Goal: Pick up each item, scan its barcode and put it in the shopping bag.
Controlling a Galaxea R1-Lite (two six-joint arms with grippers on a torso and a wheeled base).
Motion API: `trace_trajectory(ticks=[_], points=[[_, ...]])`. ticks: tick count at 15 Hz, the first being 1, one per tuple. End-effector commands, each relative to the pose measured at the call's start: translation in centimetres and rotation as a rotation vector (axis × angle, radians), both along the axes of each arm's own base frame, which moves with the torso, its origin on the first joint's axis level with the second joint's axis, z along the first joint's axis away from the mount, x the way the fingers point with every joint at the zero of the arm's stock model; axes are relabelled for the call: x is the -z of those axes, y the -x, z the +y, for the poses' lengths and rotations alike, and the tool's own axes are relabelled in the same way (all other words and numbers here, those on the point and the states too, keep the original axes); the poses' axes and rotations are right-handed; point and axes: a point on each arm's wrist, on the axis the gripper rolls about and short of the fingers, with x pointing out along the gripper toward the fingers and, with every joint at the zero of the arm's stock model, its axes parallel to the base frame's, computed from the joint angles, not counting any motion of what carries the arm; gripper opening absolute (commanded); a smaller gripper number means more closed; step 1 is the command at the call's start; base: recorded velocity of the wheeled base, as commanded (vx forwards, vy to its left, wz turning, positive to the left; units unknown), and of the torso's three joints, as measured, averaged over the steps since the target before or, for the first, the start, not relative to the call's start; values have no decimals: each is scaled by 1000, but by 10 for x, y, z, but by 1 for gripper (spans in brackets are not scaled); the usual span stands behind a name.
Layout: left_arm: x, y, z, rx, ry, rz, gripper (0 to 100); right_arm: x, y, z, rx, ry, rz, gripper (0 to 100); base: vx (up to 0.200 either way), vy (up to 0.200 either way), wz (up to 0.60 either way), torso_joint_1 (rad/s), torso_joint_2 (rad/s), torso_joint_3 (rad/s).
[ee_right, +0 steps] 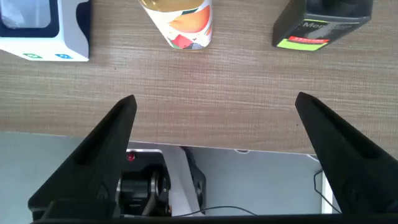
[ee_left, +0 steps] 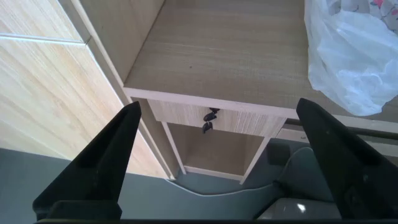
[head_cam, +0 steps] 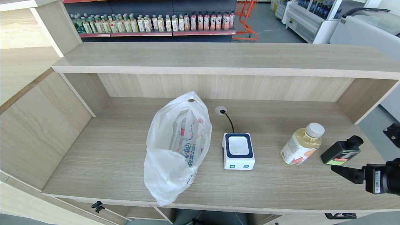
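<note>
A white plastic shopping bag (head_cam: 175,150) stands open on the wooden counter (head_cam: 109,162); its lower part (ee_left: 354,56) also appears in the left wrist view. Right of it sits the white barcode scanner (head_cam: 238,151) (ee_right: 43,28). Further right stands a bottle of yellow drink with a white cap (head_cam: 301,144) (ee_right: 180,22), then a black bottle (head_cam: 342,150) (ee_right: 323,25). My right gripper (ee_right: 214,162) hangs open and empty at the counter's front edge, short of both bottles; one finger (head_cam: 347,173) shows at the right. My left gripper (ee_left: 221,162) is open and empty, higher than the counter's front left corner.
A black cable runs from the scanner to a grommet (head_cam: 221,110) near the back wall. Side walls and a raised shelf (head_cam: 218,56) enclose the counter. Black drawer handles (head_cam: 97,206) (ee_left: 210,119) sit under the front edge. Bare counter lies left of the bag.
</note>
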Motion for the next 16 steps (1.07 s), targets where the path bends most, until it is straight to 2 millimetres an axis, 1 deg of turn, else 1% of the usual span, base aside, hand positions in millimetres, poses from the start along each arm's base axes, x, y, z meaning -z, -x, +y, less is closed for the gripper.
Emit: trace_trajectory(ticks=[1, 2, 4, 6, 9, 10, 11, 16], points=[[0, 0, 0, 0, 0, 0, 100, 33, -47, 1, -4, 4, 95, 100, 0, 0, 0, 0, 0, 0], [0, 0, 0, -3, 0, 0, 100, 36, -53, 6, -32, 7, 87, 100, 0, 0, 0, 0, 0, 0], [0, 0, 0, -1, 0, 0, 100, 48, -72, 10, -59, 23, 75, 100, 0, 0, 0, 0, 0, 0], [0, 0, 0, -1, 0, 0, 100, 56, -84, 14, -72, 21, 69, 100, 0, 0, 0, 0, 0, 0], [0, 0, 0, -1, 0, 0, 100, 63, -94, 22, -100, 18, 35, 100, 0, 0, 0, 0, 0, 0], [0, 0, 0, 0, 0, 0, 100, 63, -95, 23, -103, 18, 29, 100, 0, 0, 0, 0, 0, 0], [0, 0, 0, -1, 0, 0, 100, 63, -100, 29, -122, 17, -9, 100, 0, 0, 0, 0, 0, 0], [0, 0, 0, -3, 0, 0, 100, 66, -105, 41, -162, 17, -112, 100, 0, 0, 0, 0, 0, 0]])
